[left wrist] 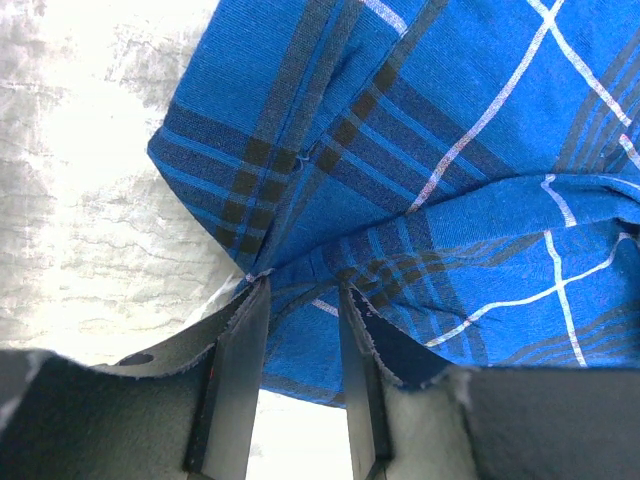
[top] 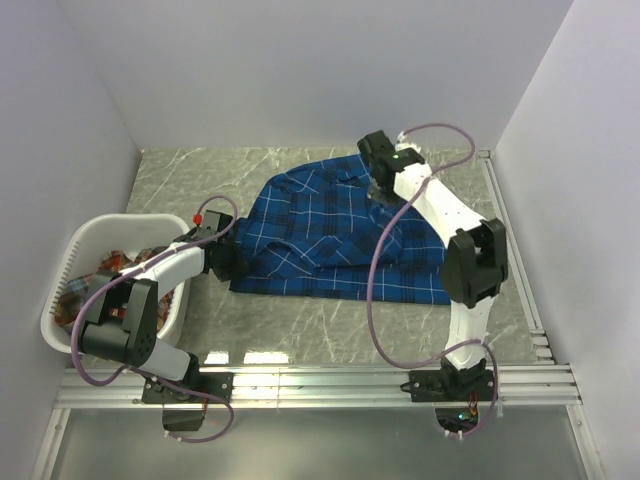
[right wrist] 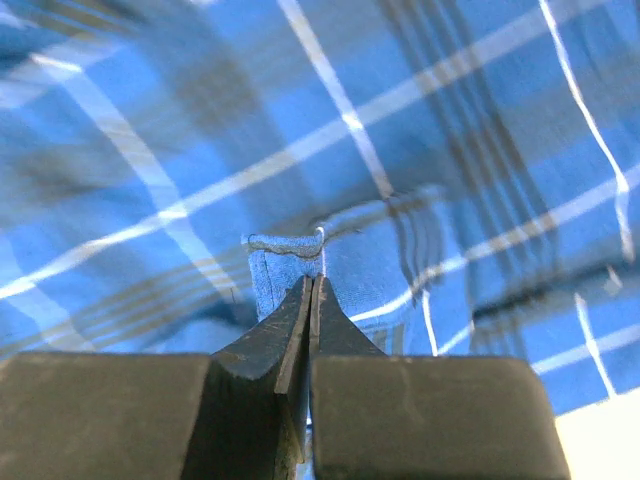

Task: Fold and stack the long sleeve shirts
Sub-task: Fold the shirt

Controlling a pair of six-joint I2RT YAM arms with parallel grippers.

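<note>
The royal blue plaid shirt [top: 340,235] lies spread and rumpled on the marble table, partly folded over itself. My left gripper [top: 232,262] is at its left edge. In the left wrist view the gripper [left wrist: 300,285] has its jaws apart, with the tips on bunched blue cloth [left wrist: 450,120] and cloth showing in the gap. My right gripper [top: 380,185] is over the shirt, right of its middle. In the right wrist view the gripper [right wrist: 313,280] is shut on a small hemmed fold of the blue shirt [right wrist: 400,130]. A red-orange plaid shirt [top: 115,265] lies in the basket.
A white plastic laundry basket [top: 75,260] stands at the table's left, beside the left arm. White walls enclose the table on three sides. A metal rail [top: 320,380] runs along the near edge.
</note>
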